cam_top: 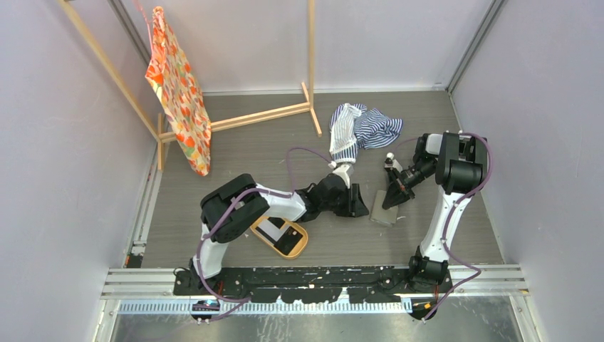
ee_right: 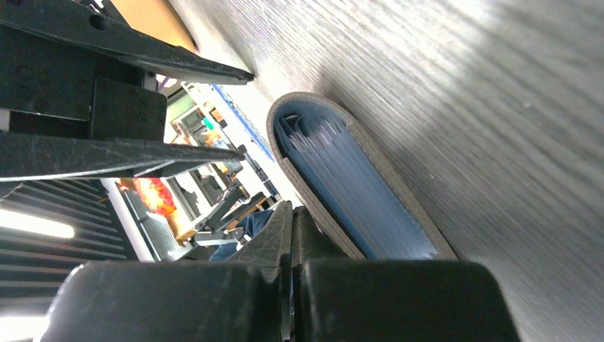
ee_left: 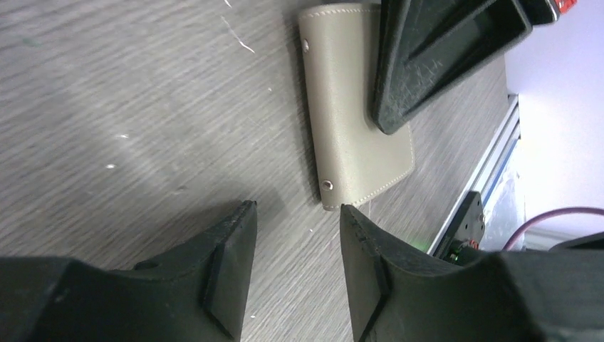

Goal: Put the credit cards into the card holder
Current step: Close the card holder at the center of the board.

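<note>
The card holder [ee_left: 351,128] lies shut and flat on the table, grey-brown, with two snap studs along one edge. From the right wrist its blue-grey inside [ee_right: 345,187] shows edge-on. My right gripper [cam_top: 394,199] is shut and its tips press down on the holder's cover [ee_left: 427,64]. My left gripper [ee_left: 295,210] hovers open just left of the holder [cam_top: 384,214], with only bare table between its fingers. The credit cards [cam_top: 287,239], one black and one white, lie in an oval orange tray [cam_top: 305,244] under the left arm.
A blue-striped cloth [cam_top: 360,128] lies behind the grippers. A wooden frame [cam_top: 271,114] with an orange patterned cloth [cam_top: 178,92] stands at the back left. A metal rail [cam_top: 320,274] runs along the near edge, and grey walls close in on both sides.
</note>
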You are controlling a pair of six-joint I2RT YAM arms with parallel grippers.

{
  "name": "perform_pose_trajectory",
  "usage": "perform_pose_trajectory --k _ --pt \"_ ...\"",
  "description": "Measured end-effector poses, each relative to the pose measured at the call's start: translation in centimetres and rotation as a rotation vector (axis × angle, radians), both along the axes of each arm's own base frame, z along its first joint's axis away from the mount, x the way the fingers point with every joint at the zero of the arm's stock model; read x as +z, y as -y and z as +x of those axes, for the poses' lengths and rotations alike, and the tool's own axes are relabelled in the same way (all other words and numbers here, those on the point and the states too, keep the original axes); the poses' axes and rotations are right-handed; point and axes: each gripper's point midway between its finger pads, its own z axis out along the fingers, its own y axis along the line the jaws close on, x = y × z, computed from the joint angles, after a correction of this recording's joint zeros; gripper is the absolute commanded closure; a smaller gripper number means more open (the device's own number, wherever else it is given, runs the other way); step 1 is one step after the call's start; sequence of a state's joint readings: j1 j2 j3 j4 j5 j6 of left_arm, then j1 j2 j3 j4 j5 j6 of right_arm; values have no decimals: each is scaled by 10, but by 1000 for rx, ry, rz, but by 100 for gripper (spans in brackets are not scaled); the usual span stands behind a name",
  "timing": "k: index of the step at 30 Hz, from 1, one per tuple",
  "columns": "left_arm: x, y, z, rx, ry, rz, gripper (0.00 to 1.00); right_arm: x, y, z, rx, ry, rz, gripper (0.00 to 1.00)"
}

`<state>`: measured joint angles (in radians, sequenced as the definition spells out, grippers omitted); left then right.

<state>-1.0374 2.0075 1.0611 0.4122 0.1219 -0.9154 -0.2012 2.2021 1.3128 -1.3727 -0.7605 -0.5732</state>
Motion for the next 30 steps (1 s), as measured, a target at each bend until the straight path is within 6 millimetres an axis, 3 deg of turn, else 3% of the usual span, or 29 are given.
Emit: perform_pose_trajectory --k 4,7,8,9,10,14,17,24,30 --pt "3 6 -8 -36 32 -3 41 0 0 0 0 1 0 99" --pt "10 23 -29 -95 76 -6 31 0 0 0 0 0 0 99" --pt "15 29 -36 -116 99 -10 22 0 0 0 0 0 -1 99" --pt "21 38 -43 -136 126 -16 4 0 0 0 0 1 0 99" --pt "26 44 -46 -149 154 -18 1 0 0 0 0 0 -1 99" --pt "47 62 -49 -158 274 -12 0 0 0 0 0 2 -1 99" --pt "48 58 -30 -105 344 69 0 0 0 0 0 2 -1 99" --pt "26 36 3 7 353 247 0 0 0 0 -1 2 -2 99" --pt "5 41 14 18 330 290 0 0 0 0 -2 2 -2 99"
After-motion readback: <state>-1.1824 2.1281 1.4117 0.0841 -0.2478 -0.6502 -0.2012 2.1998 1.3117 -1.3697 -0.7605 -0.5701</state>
